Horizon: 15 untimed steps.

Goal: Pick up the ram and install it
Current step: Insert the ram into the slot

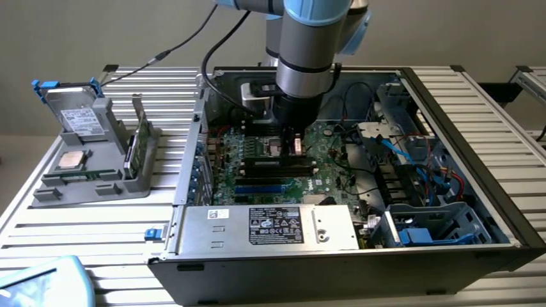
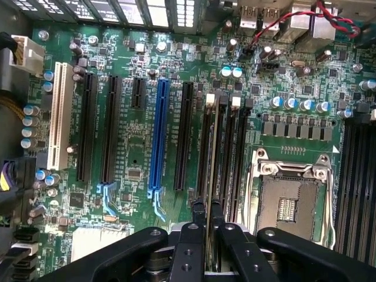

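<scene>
My gripper (image 2: 207, 218) is shut on the ram (image 2: 208, 244), a thin board seen edge-on between the two black fingers (image 2: 198, 212). The ram stands upright and lines up along a black memory slot (image 2: 212, 147) with white end clips, left of the processor socket (image 2: 288, 200). I cannot tell whether its lower edge touches the slot. In the exterior view the gripper (image 1: 293, 146) reaches down from the arm into the open computer case (image 1: 477, 121), just above the motherboard (image 1: 328, 160).
A grey holder (image 1: 111, 185) at the exterior view's left carries a silver hard drive (image 1: 77, 118) and a square processor chip (image 1: 70, 161). The power supply (image 1: 273, 227) sits at the case front. Cables (image 1: 401, 144) and drive cages crowd the right side. A blue slot (image 2: 157, 135) lies nearby.
</scene>
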Available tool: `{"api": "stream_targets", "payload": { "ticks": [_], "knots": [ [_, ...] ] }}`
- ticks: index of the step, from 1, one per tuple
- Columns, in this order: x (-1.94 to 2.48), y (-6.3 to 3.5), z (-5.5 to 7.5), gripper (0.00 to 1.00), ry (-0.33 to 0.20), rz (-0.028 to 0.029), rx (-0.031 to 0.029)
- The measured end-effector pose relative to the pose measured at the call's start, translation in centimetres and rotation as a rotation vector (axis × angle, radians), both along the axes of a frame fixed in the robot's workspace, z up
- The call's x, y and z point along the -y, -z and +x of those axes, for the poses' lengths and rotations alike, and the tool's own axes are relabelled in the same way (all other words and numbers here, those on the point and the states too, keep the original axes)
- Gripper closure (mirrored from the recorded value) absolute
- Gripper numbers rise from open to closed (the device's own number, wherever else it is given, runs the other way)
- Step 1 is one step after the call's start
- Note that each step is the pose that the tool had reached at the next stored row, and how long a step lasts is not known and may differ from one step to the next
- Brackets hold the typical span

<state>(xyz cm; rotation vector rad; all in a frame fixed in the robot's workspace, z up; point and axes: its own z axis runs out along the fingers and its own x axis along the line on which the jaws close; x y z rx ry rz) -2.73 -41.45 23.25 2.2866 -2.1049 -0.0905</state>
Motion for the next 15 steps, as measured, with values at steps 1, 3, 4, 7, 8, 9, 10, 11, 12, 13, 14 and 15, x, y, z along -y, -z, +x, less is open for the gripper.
{"api": "stream_targets", "payload": {
  "ticks": [1,3,4,7,8,9,10,11,12,13,14,15],
  "knots": [
    [0.00,-0.01,0.00,0.86,0.000,-0.0002,-0.0033],
    [-0.01,0.06,0.00,0.86,0.000,-0.0004,-0.0060],
    [-0.01,0.11,0.00,0.86,0.000,-0.0027,-0.0075],
    [-0.08,0.13,0.07,0.86,0.000,-0.0045,-0.0102],
    [-0.11,0.13,0.08,0.86,0.000,-0.0044,-0.0103],
    [-0.14,0.13,0.08,0.86,0.000,-0.0045,-0.0103],
    [-0.18,0.13,0.08,0.86,0.000,-0.0046,-0.0104],
    [-0.22,0.13,0.08,0.86,0.000,-0.0054,-0.0104],
    [-0.23,0.13,0.09,0.86,0.000,-0.0064,-0.0103],
    [-0.24,0.13,0.09,0.86,0.000,-0.0082,-0.0102],
    [-0.26,0.12,0.09,0.86,0.000,-0.0119,-0.0103],
    [-0.28,0.12,0.09,0.86,0.000,-0.0156,-0.0104]
  ]
}}
